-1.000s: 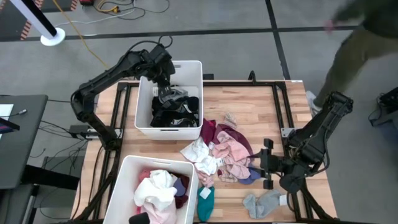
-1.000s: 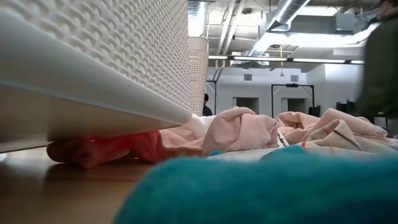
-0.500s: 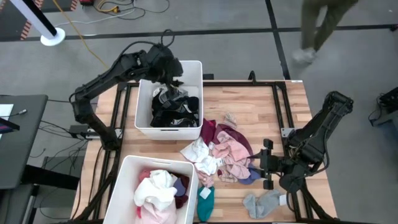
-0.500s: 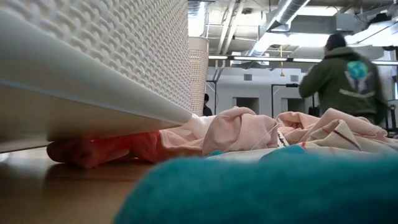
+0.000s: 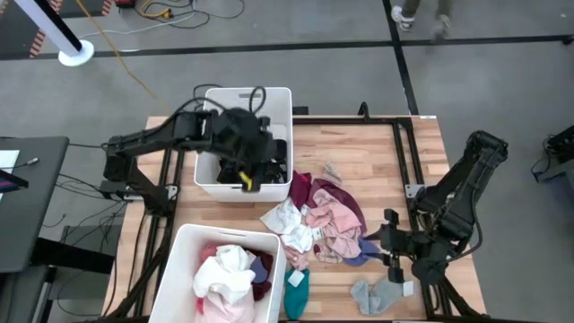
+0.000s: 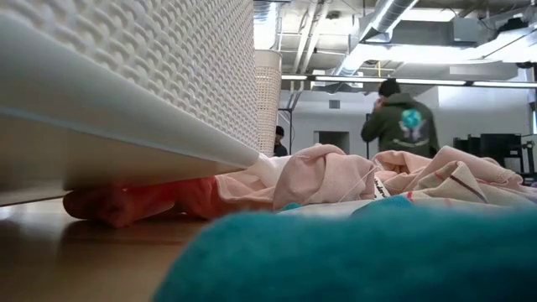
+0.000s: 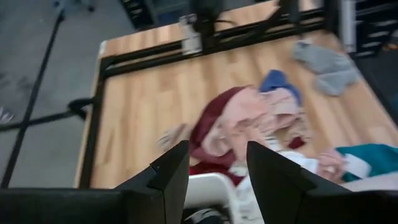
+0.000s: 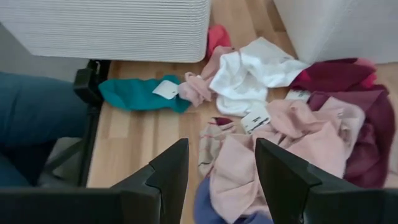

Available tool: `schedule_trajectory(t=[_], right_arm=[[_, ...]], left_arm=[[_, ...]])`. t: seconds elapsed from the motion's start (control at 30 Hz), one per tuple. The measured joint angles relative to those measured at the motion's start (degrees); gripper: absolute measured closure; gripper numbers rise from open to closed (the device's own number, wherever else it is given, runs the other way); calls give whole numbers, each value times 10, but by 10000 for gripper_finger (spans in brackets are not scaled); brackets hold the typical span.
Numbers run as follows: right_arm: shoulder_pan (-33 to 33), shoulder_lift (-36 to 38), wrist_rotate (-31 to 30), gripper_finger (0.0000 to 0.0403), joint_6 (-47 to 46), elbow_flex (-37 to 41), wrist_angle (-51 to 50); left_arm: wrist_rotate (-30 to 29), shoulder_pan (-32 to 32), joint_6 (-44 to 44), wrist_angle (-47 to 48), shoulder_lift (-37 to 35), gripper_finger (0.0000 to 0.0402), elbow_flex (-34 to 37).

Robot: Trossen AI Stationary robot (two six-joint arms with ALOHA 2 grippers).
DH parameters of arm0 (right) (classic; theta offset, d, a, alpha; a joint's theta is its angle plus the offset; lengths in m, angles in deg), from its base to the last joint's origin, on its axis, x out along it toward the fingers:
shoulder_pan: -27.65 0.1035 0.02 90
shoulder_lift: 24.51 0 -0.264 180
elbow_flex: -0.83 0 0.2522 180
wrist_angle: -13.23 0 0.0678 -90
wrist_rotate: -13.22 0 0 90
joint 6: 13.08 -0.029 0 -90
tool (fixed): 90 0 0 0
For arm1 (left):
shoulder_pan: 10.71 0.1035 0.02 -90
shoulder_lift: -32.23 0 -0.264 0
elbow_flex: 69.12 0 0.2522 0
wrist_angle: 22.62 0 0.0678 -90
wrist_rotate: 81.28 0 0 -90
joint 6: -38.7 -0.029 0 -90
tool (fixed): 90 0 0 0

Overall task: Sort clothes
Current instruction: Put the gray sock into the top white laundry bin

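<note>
A heap of pink, white and maroon clothes (image 5: 321, 218) lies on the wooden table (image 5: 377, 152); it also shows in the right wrist view (image 8: 292, 124). A teal garment (image 5: 296, 292) and a grey sock (image 5: 381, 292) lie near the front edge. My left gripper (image 5: 248, 179) is open and empty above the far white bin (image 5: 273, 100), which holds dark clothes. My right gripper (image 5: 387, 244) is open and empty, just right of the heap.
A near white bin (image 5: 184, 260) holds white, pink and maroon clothes (image 5: 229, 274). A small sock (image 5: 333, 170) lies on bare wood behind the heap. A person (image 6: 403, 126) stands in the room beyond the table. Black frame rails (image 5: 408, 161) edge the table.
My left gripper has swung from the far bin's far side toward its near right corner, turning to face the heap. My right gripper has shifted slightly toward the near edge. A person has walked across the room behind the table.
</note>
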Motion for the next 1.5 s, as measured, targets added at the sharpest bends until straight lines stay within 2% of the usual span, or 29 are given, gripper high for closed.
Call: schedule_trajectory(t=[0.17,0.37,0.73,1.03,1.5], right_arm=[[22,-8,0,205,-46,0,1],[42,-62,7,205,-94,0,25],[51,-195,118,205,-187,0,109],[46,-283,194,216,-239,0,137],[27,-369,231,264,-245,-2,137]], left_arm=[[0,-59,9,-1,0,246,0],[0,-123,29,1,3,246,0],[-4,-217,39,-7,3,246,0],[-13,-262,41,-3,3,246,0],[-47,-308,85,37,3,246,1]])
